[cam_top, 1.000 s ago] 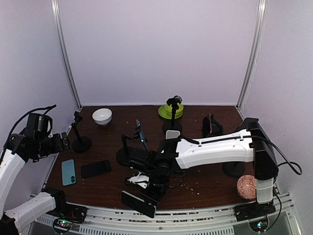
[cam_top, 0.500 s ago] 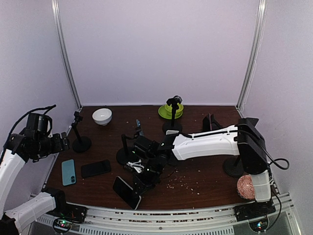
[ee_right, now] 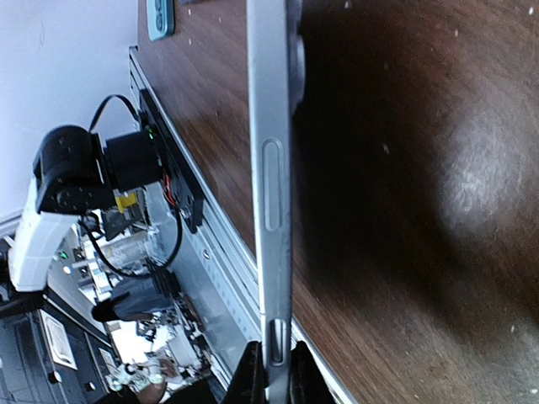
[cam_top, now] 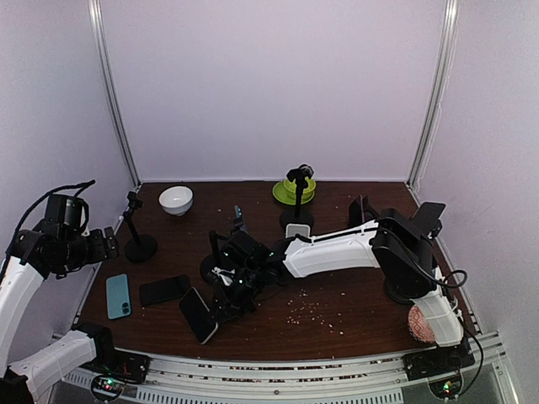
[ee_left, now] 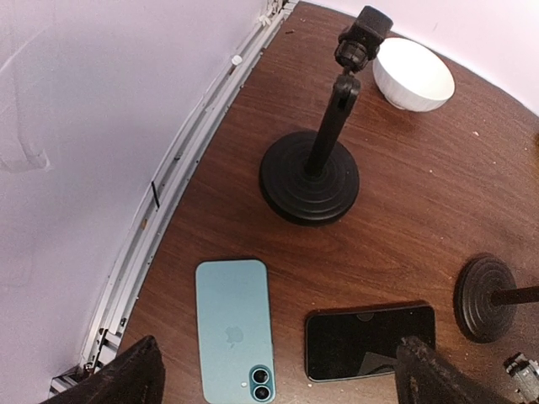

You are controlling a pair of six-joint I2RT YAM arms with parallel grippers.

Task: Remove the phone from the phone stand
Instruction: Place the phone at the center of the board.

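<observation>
Right gripper point(cam_top: 226, 296) is clamped on the edge of the dark phone point(cam_top: 196, 315); the phone is off the phone stand point(cam_top: 209, 269), tilted low over the table point(cam_top: 354, 324), beside a black phone point(cam_top: 165, 289) lying flat; left gripper point(cam_top: 111, 244) hangs wide open, well apart; best to lay it flat gently, clear of its neighbour, before letting go.

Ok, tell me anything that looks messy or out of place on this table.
Pale crumbs lie scattered over the dark wooden table, mostly right of its front middle. Nothing else looks spilled or damaged.
</observation>
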